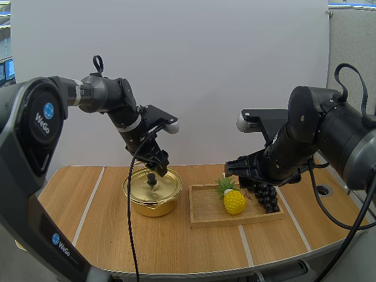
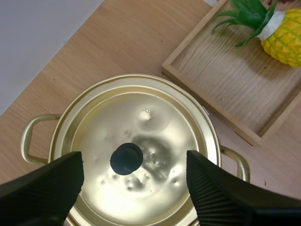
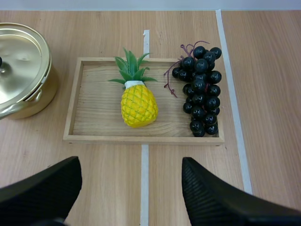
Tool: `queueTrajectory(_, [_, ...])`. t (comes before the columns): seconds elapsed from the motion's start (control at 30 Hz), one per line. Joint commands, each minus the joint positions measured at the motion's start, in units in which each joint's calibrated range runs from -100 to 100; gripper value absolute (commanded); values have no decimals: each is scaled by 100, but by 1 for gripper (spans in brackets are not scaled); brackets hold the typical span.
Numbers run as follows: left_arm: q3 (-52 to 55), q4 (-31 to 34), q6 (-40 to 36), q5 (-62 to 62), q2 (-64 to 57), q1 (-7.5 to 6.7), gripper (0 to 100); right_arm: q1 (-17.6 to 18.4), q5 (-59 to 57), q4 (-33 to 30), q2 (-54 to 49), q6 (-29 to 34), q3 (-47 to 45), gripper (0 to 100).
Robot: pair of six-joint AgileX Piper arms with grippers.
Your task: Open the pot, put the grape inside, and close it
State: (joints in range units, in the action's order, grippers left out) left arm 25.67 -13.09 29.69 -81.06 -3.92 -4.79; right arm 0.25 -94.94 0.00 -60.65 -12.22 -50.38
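**High view status: pot closed, grapes in tray, both hands open**

Pot (image 1: 153, 197): golden, standing on the desk (image 1: 106, 229), just beside the left end of the wooden tray (image 1: 235, 222). Lid (image 2: 146, 117) seated level on the rim, black knob (image 2: 126, 158) upright at its centre.

Bunch of grapes (image 3: 201, 92): dark, lying along the right end of the tray, stem toward the far rim. Toy pineapple (image 3: 138, 106) lying near the tray's middle, just beside the grapes, leaves pointing to the far rim.

Left hand (image 1: 157, 165): directly over the lid, fingers (image 2: 47, 188) spread wide, one on each side of the knob and clear of it. Nothing gripped.

Right hand (image 3: 129, 165): hovering over the tray's near side, facing down at the pineapple and grapes. Fingers well apart, ribbed faces turned inward, nothing between them.
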Motion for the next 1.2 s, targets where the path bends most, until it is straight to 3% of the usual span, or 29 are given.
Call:
queueTrajectory(0.0, [-54, 80, 7, -14, 164, -18, 100, -17, -87, -44, -23, 27, 54, 100])
queueTrajectory(0.5, [-689, 167, -42, -412, 821, -18, 100, -17, -87, -44, -23, 27, 54, 100])
queueTrajectory(1.17, [-703, 246, -84, -562, 1298, -18, 100, -17, -87, -44, -23, 27, 54, 100])
